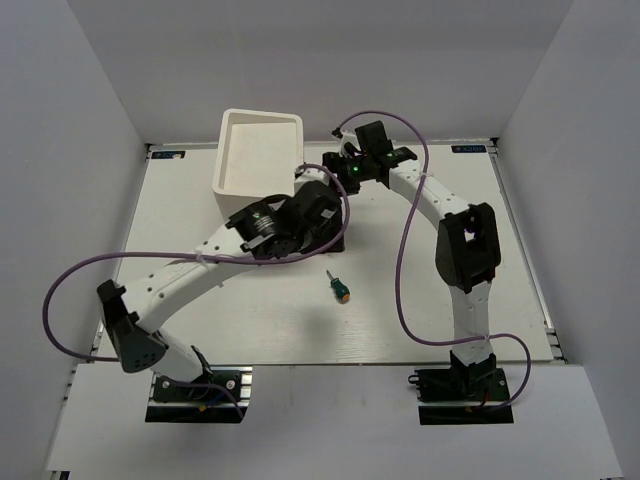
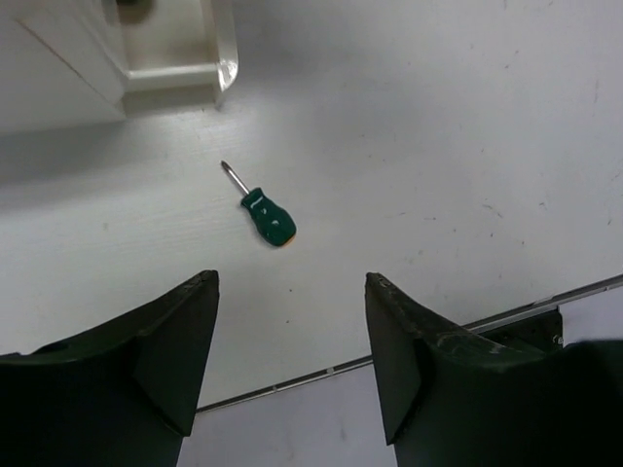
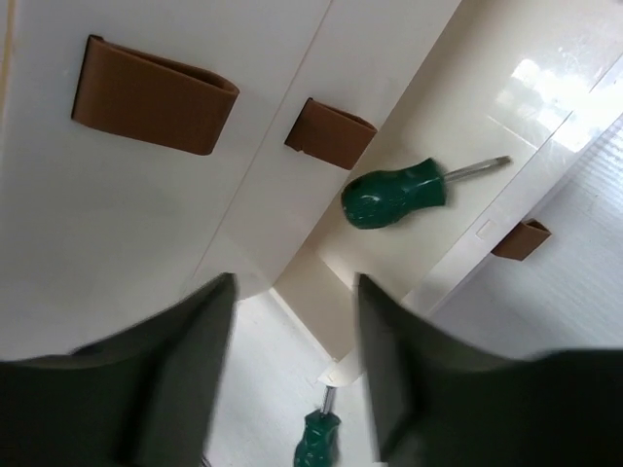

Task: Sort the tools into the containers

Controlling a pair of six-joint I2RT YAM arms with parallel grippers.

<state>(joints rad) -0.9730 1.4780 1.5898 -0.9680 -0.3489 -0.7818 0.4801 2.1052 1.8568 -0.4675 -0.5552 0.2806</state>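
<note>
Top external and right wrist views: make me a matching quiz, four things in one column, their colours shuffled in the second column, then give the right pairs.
Things
1. drawer knobs
2. screwdriver handle
3. arm cables
4. drawer box

Colours
A. white
B. purple
C. brown
D. green

Pairs: 1-C, 2-D, 3-B, 4-A
</note>
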